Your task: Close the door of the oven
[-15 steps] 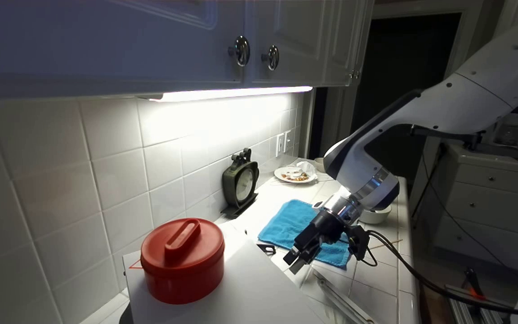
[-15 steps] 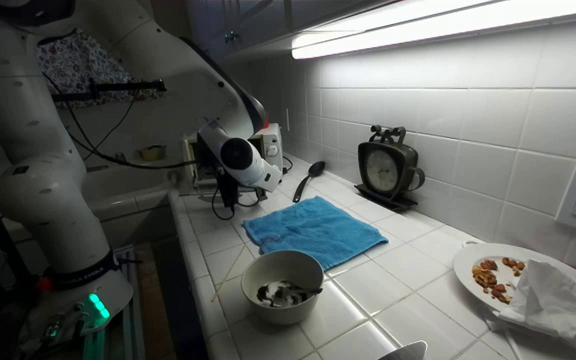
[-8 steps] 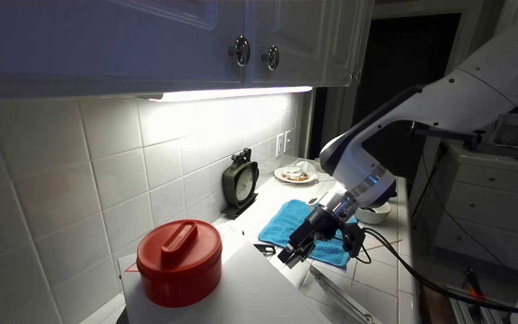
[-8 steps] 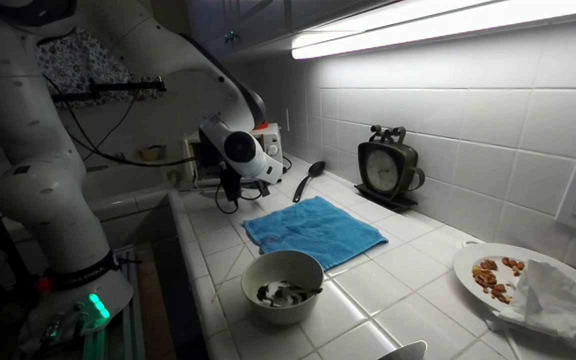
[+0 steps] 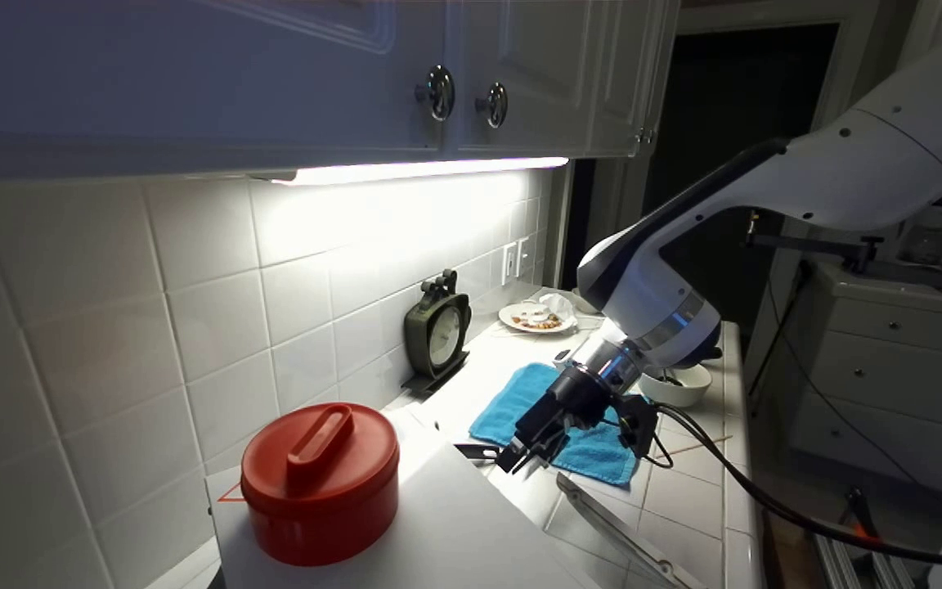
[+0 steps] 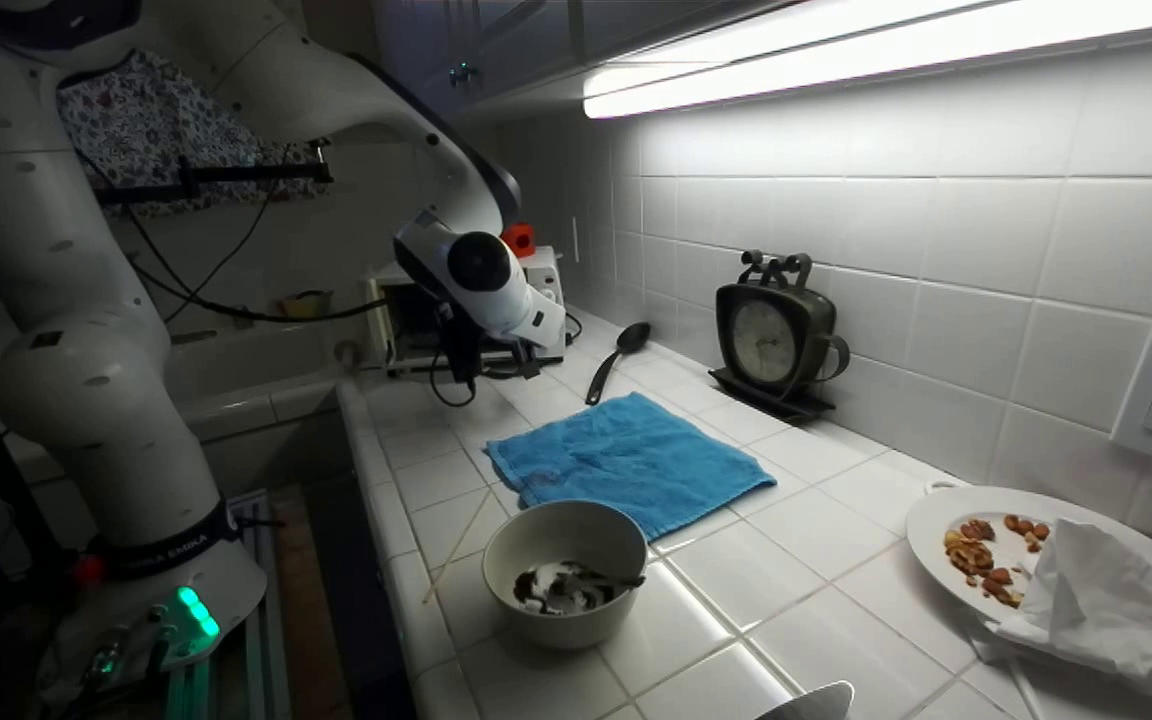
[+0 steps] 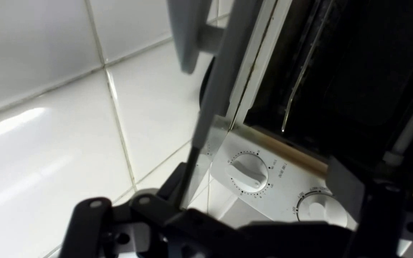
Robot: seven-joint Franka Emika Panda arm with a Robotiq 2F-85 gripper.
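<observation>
Moves with toaster oven [image 5: 471, 523] slightly farther from the blue towel [image 6: 626, 460] than a second ago, holding gripper [image 5: 520, 465] with fingers apart on that towel's oven side, just beside one end of open oven door [image 7: 224, 79] stretching lengthwise away.

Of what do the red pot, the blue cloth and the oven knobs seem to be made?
Red pot: perhaps plastic or enamelled metal; smooth, even colour, soft sheen. Blue cloth: probably terry fabric; matte, rumpled surface. Oven knobs: likely moulded plastic; white, smooth, low gloss.
</observation>
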